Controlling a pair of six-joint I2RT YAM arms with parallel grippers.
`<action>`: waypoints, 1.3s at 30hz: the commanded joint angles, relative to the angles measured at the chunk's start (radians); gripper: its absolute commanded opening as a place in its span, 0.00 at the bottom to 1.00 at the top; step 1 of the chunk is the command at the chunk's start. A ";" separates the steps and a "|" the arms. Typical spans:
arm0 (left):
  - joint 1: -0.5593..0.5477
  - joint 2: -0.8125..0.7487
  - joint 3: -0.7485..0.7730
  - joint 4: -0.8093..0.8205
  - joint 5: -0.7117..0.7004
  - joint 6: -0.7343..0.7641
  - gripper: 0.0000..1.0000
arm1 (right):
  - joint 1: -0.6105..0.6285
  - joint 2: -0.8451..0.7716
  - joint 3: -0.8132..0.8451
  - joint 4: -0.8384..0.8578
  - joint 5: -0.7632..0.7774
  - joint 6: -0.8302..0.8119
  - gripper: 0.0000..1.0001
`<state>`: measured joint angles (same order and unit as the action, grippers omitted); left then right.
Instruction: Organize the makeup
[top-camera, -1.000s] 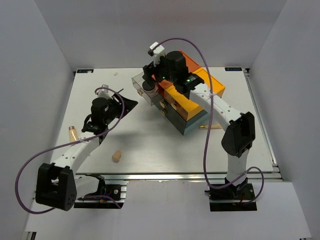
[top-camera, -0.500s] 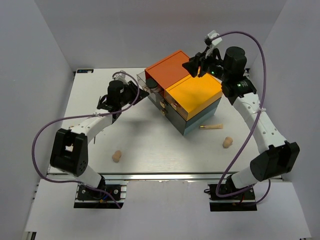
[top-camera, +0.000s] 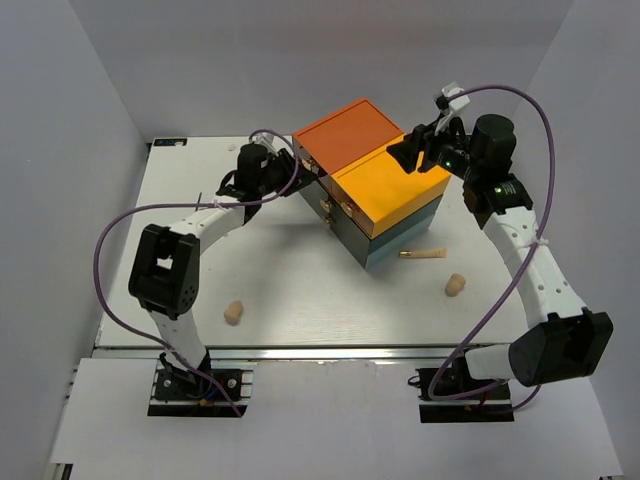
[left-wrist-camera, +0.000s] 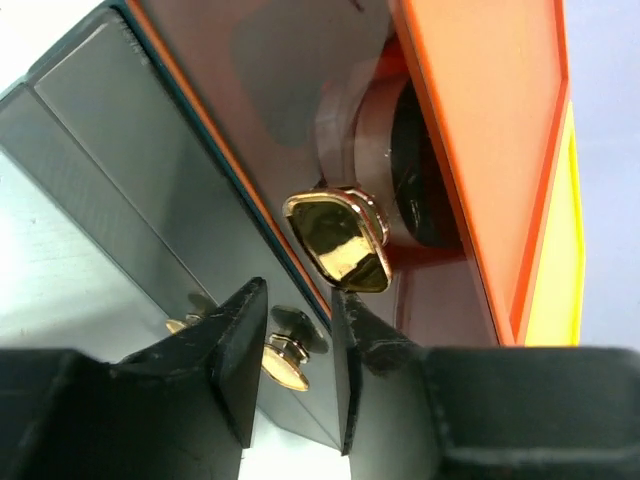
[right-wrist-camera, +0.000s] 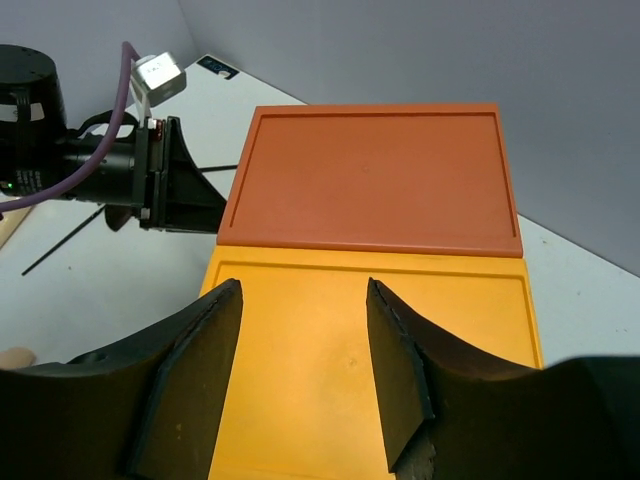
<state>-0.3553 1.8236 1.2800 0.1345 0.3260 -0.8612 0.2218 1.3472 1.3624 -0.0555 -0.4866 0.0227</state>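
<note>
1. Standing mid-table on a white table (top-camera: 300, 290) walled in pale grey, the drawer box (top-camera: 385, 240) is seen from above with its orange top (top-camera: 345, 135) and yellow top (top-camera: 385, 188). A beige gold-tipped tube (top-camera: 425, 254) and a beige sponge (top-camera: 456, 285) are laid near the box's near right corner. A second sponge (top-camera: 234, 313) is set well apart at the near left. The left gripper (top-camera: 288, 175) is held at the box's left face, and the right gripper (top-camera: 412, 155) over the yellow top.
2. In the left wrist view the jaws are parted only narrowly. A small gold knob (left-wrist-camera: 285, 362) is framed in the gap; whether it is touched cannot be told. A larger gold knob (left-wrist-camera: 338, 240) is shown above it. A round black compact (left-wrist-camera: 415, 165) is seen behind the translucent orange front, hidden from above.
3. In the right wrist view the jaws are spread wide with nothing held. A thin black stick (right-wrist-camera: 60, 248) is shown on the table at far left.
</note>
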 joint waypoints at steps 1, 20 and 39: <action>0.010 -0.072 -0.028 0.039 -0.045 -0.013 0.43 | -0.010 -0.048 -0.028 0.026 -0.023 0.000 0.59; -0.096 -0.167 -0.237 0.272 0.125 -0.137 0.80 | -0.033 -0.109 -0.112 0.026 -0.017 0.008 0.63; -0.203 -0.139 -0.277 0.379 0.119 -0.229 0.72 | -0.047 -0.115 -0.121 0.025 -0.017 0.006 0.63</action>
<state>-0.5259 1.6985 1.0096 0.4530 0.4389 -1.0657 0.1776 1.2476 1.2453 -0.0563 -0.5003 0.0242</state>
